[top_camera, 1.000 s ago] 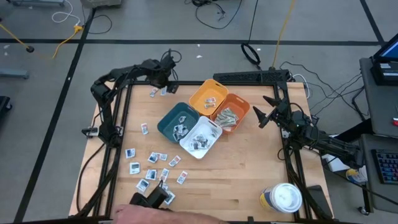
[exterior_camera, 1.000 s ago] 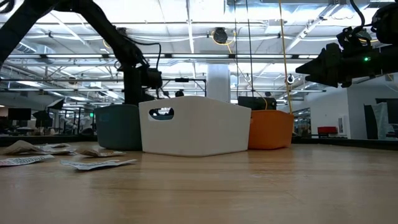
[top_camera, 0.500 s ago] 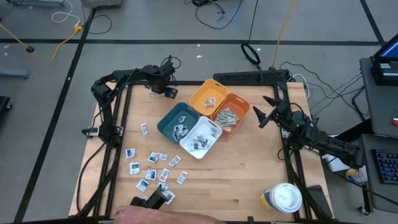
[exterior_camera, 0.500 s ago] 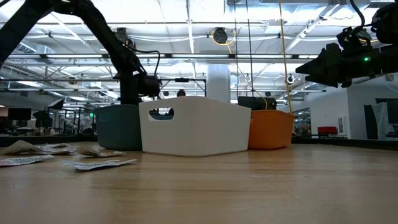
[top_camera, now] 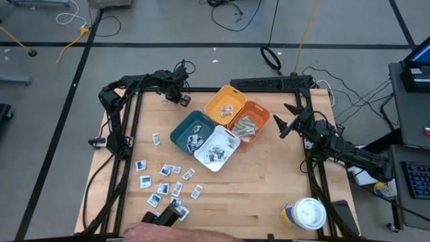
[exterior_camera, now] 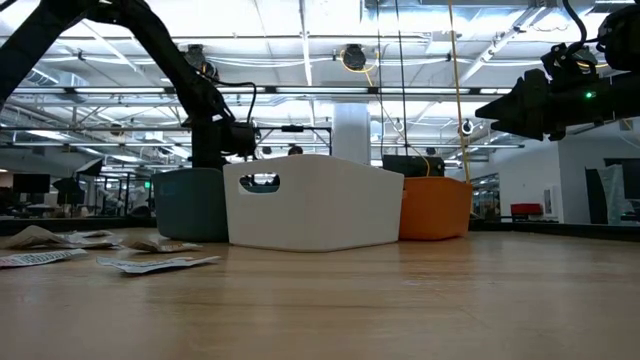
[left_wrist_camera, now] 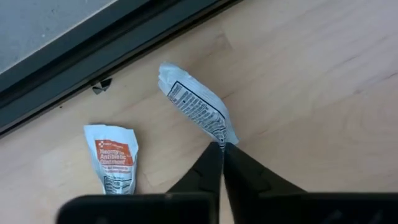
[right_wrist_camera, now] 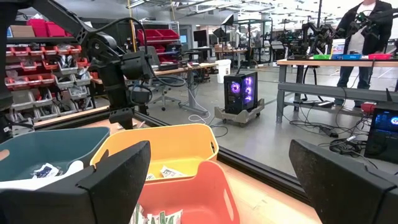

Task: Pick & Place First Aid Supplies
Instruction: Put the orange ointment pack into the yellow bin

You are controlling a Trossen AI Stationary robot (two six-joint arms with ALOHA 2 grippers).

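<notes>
My left gripper (top_camera: pixel 179 97) is at the table's far left edge, shut on a small white packet with black print (left_wrist_camera: pixel 198 111). A second white packet with an orange mark (left_wrist_camera: pixel 115 158) lies flat on the table beside it; it also shows in the high view (top_camera: pixel 164 102). Several more small packets (top_camera: pixel 164 181) lie flat at the near left. My right gripper (top_camera: pixel 285 121) hangs open and empty above the table's right side, beyond the orange bin (top_camera: pixel 252 119). In the low view my left gripper (exterior_camera: pixel 240 140) stands behind the teal bin (exterior_camera: pixel 190 205). My left gripper pinches one narrow end of the printed packet (left_wrist_camera: pixel 219 135) between its two fingertips (left_wrist_camera: pixel 211 158). The fingers come nearly straight down from above and hold only that end of the packet. The rest of the packet stretches away from the tips; whether it is clear of the table I cannot tell.
Four bins stand together mid-table: teal (top_camera: pixel 193 130), white (top_camera: pixel 216 148), yellow (top_camera: pixel 225 102) and orange, each with packets inside. A round white-lidded tub (top_camera: pixel 309 214) stands near right. A person's hand (top_camera: pixel 154 232) with a black object (top_camera: pixel 168 214) is at the near edge.
My left gripper has gone toward the table's near side, down over the two packets at the far left edge, and now covers one of them in the high view. For the last half second it has kept still.
</notes>
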